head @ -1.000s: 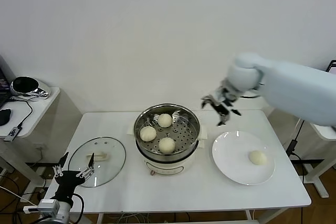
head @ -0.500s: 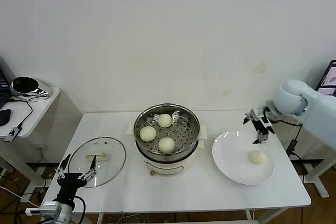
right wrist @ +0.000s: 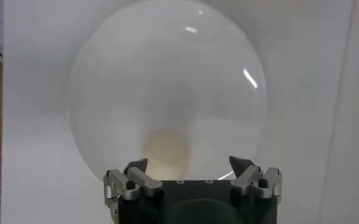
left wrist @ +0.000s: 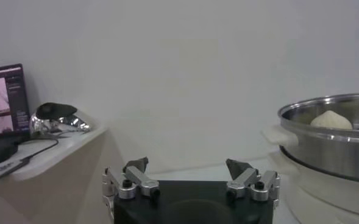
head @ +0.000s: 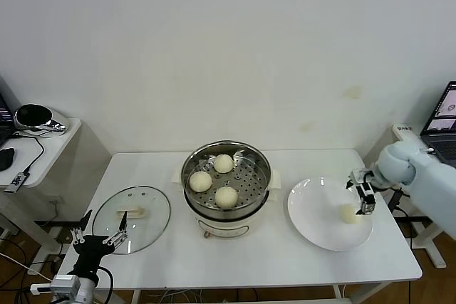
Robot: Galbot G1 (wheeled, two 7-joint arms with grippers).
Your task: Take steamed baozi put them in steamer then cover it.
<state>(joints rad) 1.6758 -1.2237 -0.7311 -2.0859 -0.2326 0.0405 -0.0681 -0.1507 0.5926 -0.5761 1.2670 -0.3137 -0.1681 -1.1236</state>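
Note:
The steamer [head: 226, 208] stands mid-table, uncovered, with three steamed baozi [head: 226, 196] on its perforated tray. A fourth baozi [head: 348, 213] lies on the white plate [head: 313, 233] to its right. My right gripper [head: 363, 196] hovers open just above that baozi at the plate's far right side. In the right wrist view the baozi [right wrist: 165, 149] lies on the plate [right wrist: 167, 79] a little beyond my open right gripper [right wrist: 191, 164]. The cover [head: 132, 218] lies flat at the table's left. My left gripper [head: 100, 231] waits open at its front edge; its wrist view shows the open gripper [left wrist: 187, 165] and the steamer [left wrist: 331, 137].
A low side table [head: 50, 147] at the left carries a black and silver object [head: 34, 116] and cables. A laptop [head: 445, 115] stands off the table's right end. Bare tabletop [head: 249, 261] lies in front of the steamer.
My right arm has swung from beside the steamer out to the right and down to the plate, ending over the lone baozi. The left gripper has barely shifted.

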